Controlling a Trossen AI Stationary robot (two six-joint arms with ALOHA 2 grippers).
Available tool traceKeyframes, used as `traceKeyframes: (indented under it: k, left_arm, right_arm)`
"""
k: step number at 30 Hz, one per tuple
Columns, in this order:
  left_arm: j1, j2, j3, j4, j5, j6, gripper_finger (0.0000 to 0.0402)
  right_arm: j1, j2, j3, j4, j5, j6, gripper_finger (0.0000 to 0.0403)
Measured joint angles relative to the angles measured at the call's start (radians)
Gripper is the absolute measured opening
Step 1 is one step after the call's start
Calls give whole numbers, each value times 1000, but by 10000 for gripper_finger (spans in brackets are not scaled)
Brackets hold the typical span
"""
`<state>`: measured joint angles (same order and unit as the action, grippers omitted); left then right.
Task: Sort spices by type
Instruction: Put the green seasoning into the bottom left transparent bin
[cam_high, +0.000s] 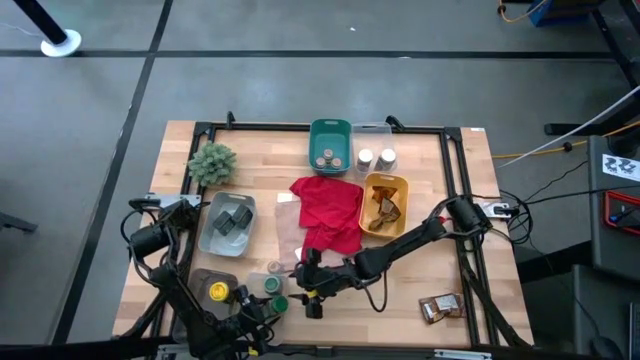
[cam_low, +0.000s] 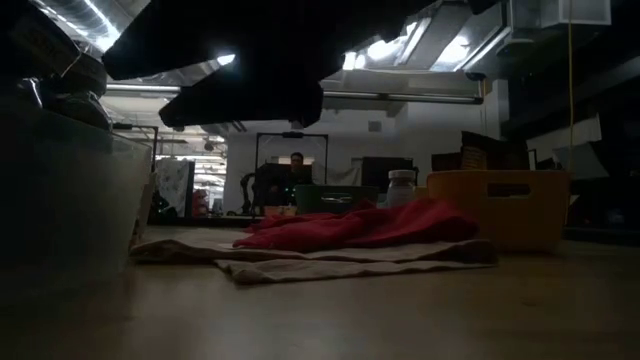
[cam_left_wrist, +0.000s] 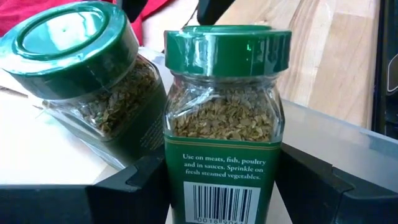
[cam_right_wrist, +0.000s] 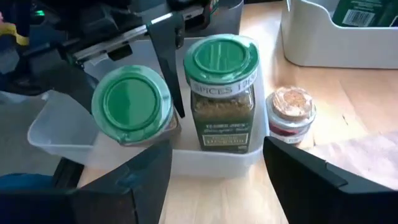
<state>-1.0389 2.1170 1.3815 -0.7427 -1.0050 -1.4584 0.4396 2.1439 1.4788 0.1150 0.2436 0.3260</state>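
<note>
Green-lidded jar (cam_left_wrist: 225, 118) sits between the left gripper's (cam_left_wrist: 224, 186) spread fingers; its neighbour stands upright; right gripper (cam_right_wrist: 217, 180) open

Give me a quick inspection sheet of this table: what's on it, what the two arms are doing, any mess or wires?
Surface: wooden table, mostly bare at its right side.
Job's things: two green-lidded jars in a clear tray; a yellow-lidded jar; a tan-lidded jar; tan-lidded jars in the teal bin; white-lidded jars; dark tins in the grey bin; foil packets in the yellow bin and one loose.
Clutter: red cloth; small green plant.
Grippers: left gripper around the tilted green jar; right gripper open, facing the same jars.
Cables: yellow cable off the table's right.
Surroundings: a person far behind.
</note>
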Motion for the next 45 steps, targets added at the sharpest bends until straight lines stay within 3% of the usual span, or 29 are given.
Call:
traceKeyframes:
  k: [15,20,35,45]
  left_arm:
    - [4,0,0,0,0,0,237]
    - [9,0,0,0,-1,21,237]
    - [1,-38,0,-9,-2,57,237]
    - [-29,-104,0,-19,-1,157,237]
  right_arm:
    - [7,49,1,94,17,10,252]
    - [7,49,2,181,-47,10,252]
    - [6,49,2,169,-55,9,252]
    - [6,49,2,165,-125,6,252]
